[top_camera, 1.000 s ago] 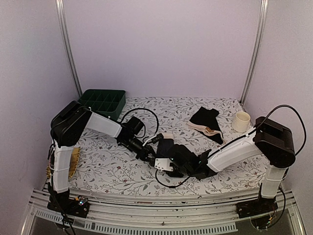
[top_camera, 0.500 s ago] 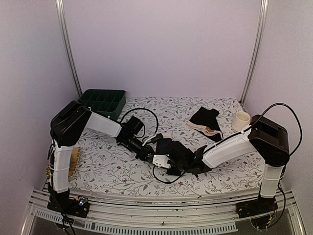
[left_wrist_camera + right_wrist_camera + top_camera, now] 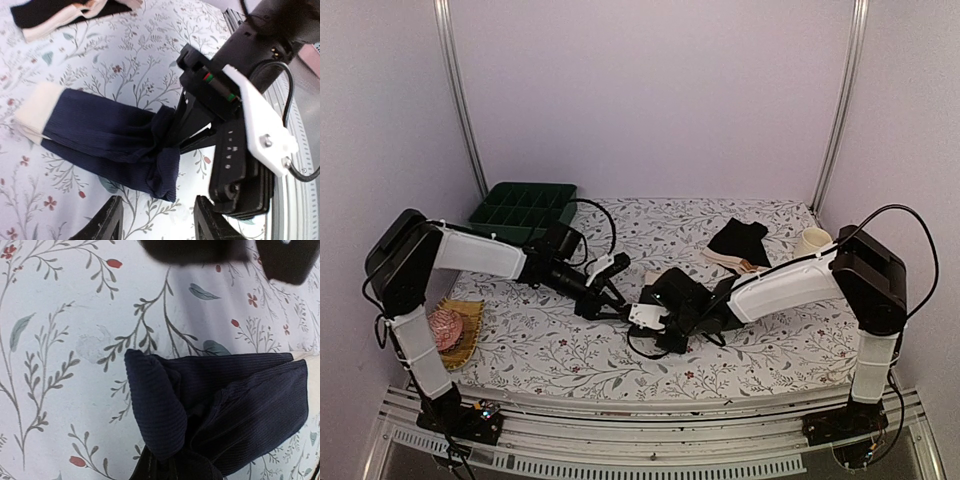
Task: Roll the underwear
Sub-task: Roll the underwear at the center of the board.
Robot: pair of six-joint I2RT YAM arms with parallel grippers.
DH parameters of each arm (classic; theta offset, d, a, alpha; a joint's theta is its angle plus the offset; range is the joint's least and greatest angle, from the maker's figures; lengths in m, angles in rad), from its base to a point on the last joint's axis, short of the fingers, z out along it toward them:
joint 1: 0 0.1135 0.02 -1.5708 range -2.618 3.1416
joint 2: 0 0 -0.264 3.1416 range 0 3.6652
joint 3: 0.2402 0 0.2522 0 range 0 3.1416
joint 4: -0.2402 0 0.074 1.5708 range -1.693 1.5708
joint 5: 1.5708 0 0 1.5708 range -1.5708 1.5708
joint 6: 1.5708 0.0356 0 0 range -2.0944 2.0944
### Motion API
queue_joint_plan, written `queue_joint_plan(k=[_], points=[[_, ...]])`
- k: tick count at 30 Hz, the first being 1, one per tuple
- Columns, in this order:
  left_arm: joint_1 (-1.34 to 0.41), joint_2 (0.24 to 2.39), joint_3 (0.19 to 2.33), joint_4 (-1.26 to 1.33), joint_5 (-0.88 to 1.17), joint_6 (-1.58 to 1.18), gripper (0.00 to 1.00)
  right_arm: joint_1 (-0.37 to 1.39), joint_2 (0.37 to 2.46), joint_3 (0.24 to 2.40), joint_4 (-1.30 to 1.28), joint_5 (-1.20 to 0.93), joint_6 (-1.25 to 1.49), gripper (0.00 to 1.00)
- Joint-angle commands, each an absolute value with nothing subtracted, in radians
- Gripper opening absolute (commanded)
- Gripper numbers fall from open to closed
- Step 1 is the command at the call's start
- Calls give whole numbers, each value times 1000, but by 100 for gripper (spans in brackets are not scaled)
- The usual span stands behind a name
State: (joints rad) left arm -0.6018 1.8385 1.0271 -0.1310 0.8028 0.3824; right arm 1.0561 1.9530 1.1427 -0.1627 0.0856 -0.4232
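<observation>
One folded underwear (image 3: 105, 135) is laid on the counter (image 3: 550, 350). It is dark blue, with a cream band (image 3: 35, 112) at one end. It is found to the right of the green tray (image 3: 525, 208) and nearer to the arm bases than the tray is.

Its long side is run from the cream end to the dark end. The cream end is pointed toward the tray's side. The dark end is pointed away from the tray and is bunched up. That dark end is pinched tight by the right jaws, which are closed on it.

The left jaws are held open on the tray side of the piece. Their fingers (image 3: 107, 222) are spread wide, and the cloth is not touched by them.

Farther right of the tray, well apart from the folded piece, a small pile (image 3: 740, 243) is seen. One piece can be counted in it: a black one with a cream-pink waistband. That makes two pieces in all.

One cream cup (image 3: 812, 245) is stood just past the pile, farthest from the tray. One pink ball (image 3: 445, 325) is seen in front of the tray. Only one tray is seen.
</observation>
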Motion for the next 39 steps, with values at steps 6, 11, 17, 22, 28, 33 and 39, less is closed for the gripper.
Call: queue_joint_plan(k=[6,11,17,22,28,33,39], points=[[-608,1646,684,386,692,578,51,952,2098,1337,-540,-392,-309,5],[-652,1610,541,542,683,705,50,903,2161,1415,-613,-560,-278,5],[-755,1623,433,706,559,828,50,864,2204,1447,-655,-679,-261,6],[-813,1650,405,819,476,856,49,856,2222,1461,-673,-723,-254,7],[-863,1637,364,854,468,938,49,857,2236,1479,-692,-734,-246,7],[-914,1652,373,835,416,976,47,857,2244,1489,-694,-737,-241,7],[-966,1712,398,832,309,1007,46,856,2249,1490,-699,-749,-245,7]])
